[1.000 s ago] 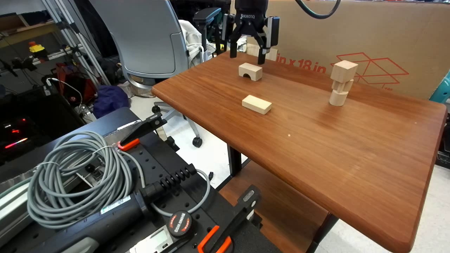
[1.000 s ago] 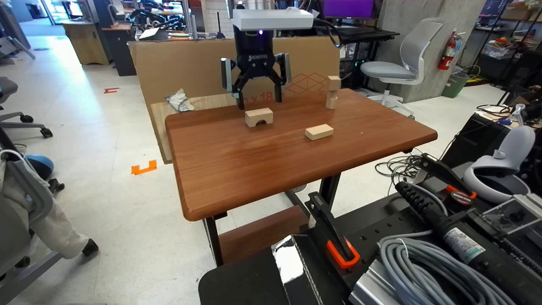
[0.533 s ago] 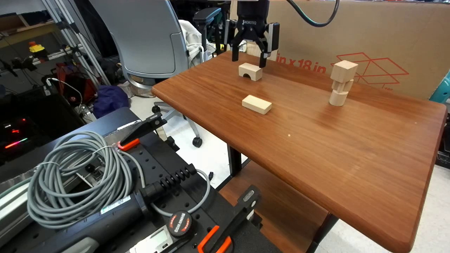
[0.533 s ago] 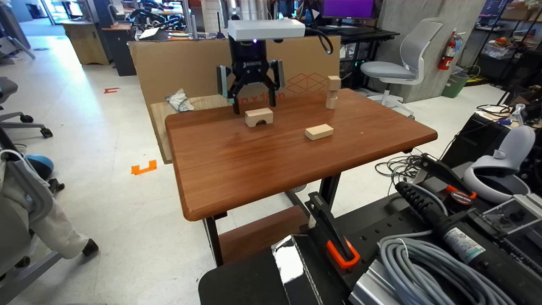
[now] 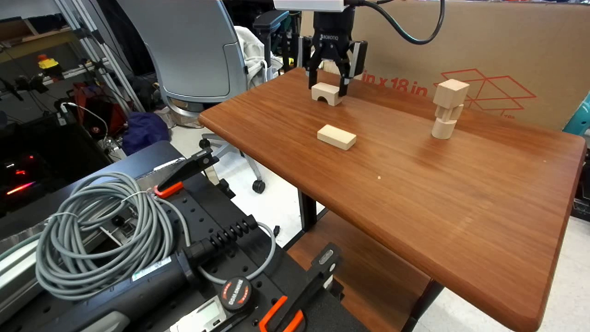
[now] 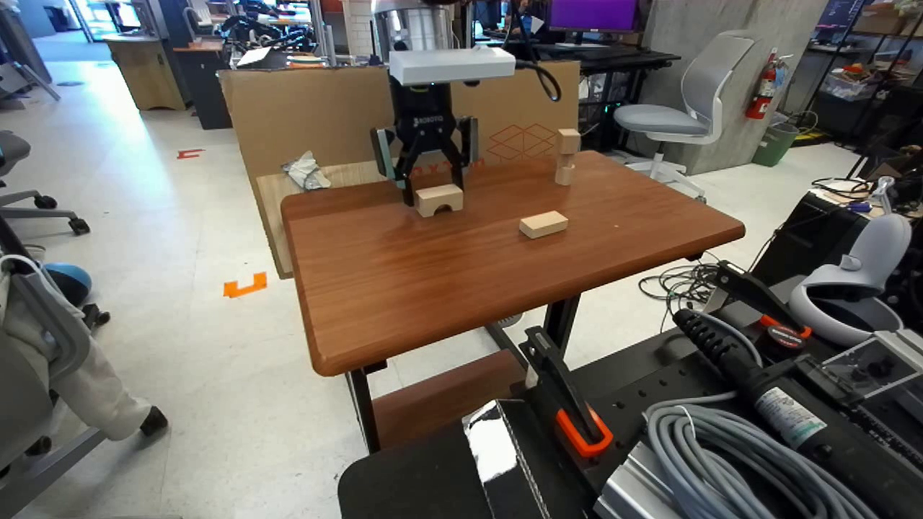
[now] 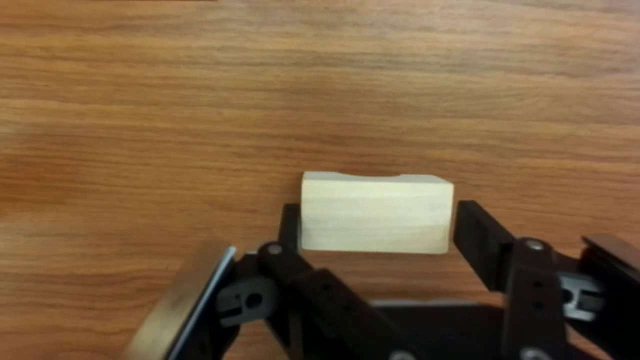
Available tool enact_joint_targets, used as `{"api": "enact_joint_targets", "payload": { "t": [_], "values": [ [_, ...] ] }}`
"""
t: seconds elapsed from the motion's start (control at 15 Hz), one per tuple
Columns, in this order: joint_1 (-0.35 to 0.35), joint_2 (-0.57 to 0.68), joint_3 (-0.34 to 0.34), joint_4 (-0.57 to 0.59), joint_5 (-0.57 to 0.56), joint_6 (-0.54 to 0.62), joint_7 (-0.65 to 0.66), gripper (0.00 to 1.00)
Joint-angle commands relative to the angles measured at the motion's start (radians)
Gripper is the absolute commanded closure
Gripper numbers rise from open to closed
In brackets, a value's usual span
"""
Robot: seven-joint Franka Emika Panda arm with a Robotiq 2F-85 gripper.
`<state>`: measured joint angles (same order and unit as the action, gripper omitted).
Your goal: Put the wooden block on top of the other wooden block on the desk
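The wooden block, pale with an arched notch, stands on the desk near its far edge. It also shows in an exterior view and in the wrist view. My gripper is down around it, one finger at each end. In the wrist view the gripper has its left finger against the block's end. A narrow gap shows at the right finger. The other wooden block, a flat plain bar, lies apart, nearer the desk's front edge; it also shows in an exterior view.
A tall upright stack of wooden pieces stands near the far edge, beyond the flat bar. A large cardboard sheet stands behind the desk. A black cart with coiled cable and clamps stands in front.
My gripper has come down from above the notched block to around it, and its fingers have closed in. The notched block has shifted slightly to the left in both exterior views.
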<state>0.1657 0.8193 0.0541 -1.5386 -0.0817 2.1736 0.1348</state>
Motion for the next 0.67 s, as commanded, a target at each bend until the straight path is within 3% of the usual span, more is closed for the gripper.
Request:
{"api": "enact_joint_targets", "payload": {
  "t": [0.0,0.07,0.6],
  "values": [
    [0.006,-0.015,0.0,0.007,0.003,-0.033,-0.023,0.51],
    [0.004,-0.027,0.003,-0.005,0.008,-0.023,-0.025,0.58],
    [-0.037,-0.23,0.022,-0.151,0.128,-0.002,0.014,0.58]
  ]
}}
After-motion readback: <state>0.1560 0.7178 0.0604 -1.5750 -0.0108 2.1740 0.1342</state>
